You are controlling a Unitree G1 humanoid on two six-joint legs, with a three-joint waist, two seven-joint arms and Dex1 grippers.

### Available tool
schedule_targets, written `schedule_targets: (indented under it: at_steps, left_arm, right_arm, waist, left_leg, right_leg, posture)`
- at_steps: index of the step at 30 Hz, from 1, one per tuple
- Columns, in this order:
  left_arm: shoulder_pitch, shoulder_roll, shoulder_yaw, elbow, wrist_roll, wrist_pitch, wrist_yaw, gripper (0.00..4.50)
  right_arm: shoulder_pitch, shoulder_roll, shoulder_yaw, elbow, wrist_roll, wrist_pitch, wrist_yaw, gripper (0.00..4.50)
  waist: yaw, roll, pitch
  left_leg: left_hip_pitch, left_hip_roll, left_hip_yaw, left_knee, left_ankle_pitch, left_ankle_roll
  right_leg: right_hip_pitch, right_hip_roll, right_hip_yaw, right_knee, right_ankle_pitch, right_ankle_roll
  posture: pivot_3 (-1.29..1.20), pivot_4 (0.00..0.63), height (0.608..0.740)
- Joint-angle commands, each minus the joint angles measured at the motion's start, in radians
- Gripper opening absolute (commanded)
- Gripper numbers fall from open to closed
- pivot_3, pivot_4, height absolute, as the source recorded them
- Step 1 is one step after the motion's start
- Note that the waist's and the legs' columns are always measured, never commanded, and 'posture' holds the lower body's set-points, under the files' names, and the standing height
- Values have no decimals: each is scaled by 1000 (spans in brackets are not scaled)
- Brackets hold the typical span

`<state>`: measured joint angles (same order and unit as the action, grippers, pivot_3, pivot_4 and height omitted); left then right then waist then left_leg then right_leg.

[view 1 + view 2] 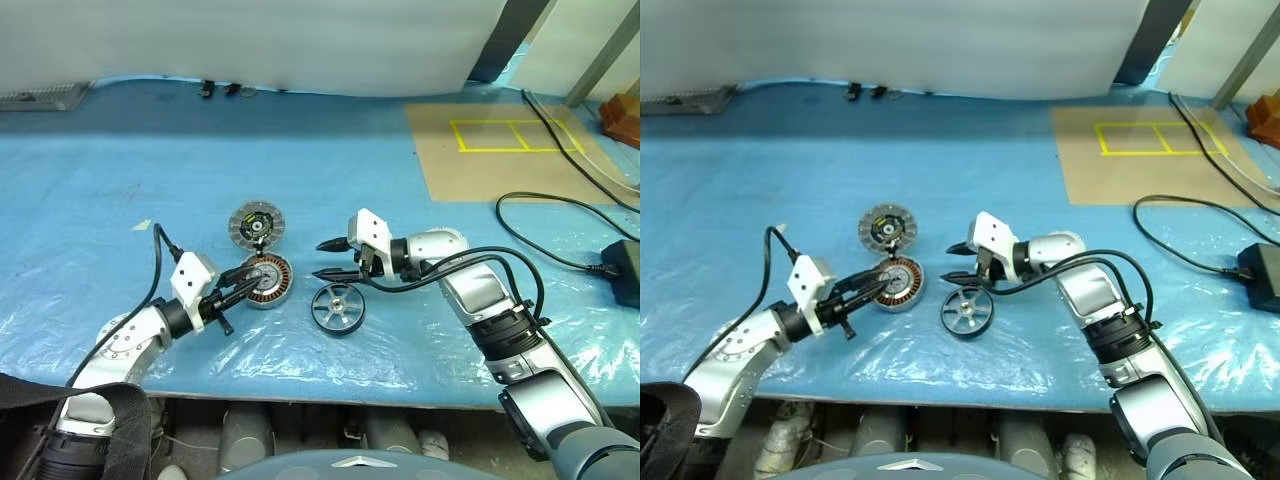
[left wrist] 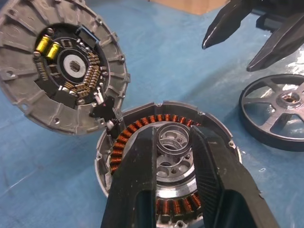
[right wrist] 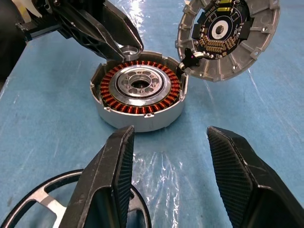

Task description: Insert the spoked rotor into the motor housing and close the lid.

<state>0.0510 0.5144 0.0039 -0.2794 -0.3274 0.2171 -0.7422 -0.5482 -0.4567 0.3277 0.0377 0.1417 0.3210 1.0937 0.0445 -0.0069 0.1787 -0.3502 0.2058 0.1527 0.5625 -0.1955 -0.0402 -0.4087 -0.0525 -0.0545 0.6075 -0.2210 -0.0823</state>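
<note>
The motor housing lies open side up on the blue sheet, its copper windings and central hub showing. Against its far rim lies the lid, inner face up with yellow parts near its dark centre. The spoked rotor rests flat to the housing's right. My left gripper reaches over the housing from the left, shut on a small silver ring just above the hub. My right gripper hovers open and empty just behind the rotor, pointing left.
A cardboard sheet with yellow tape lies at the back right. Black cables and a black adapter sit at the right edge. Small dark parts lie by the far wall. The table's front edge is close below the rotor.
</note>
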Motion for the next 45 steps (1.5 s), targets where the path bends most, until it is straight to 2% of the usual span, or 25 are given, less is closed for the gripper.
schedule_targets:
  at_steps: [1,20,45]
  left_arm:
    - [-30,7,-17,14,36,3,14,697]
    - [-103,18,-59,39,108,113,36,697]
    - [-65,35,-66,8,86,167,16,697]
  right_arm:
    - [-1,-4,0,-37,1,-10,-1,2491]
    - [-7,-2,3,-27,-18,-18,-31,2491]
    - [-9,1,9,6,-50,-45,-50,2491]
  waist:
    - [-1,0,0]
    - [0,0,0]
    - [-1,0,0]
  left_leg:
    - [0,0,0,0,0,0]
    - [0,0,0,1,0,0]
    - [0,0,0,1,0,0]
  right_leg:
    - [0,0,0,0,0,0]
    - [0,0,0,1,0,0]
    - [1,0,0,1,0,0]
  posture:
    - [0,150,740]
    - [0,150,740]
    - [0,150,740]
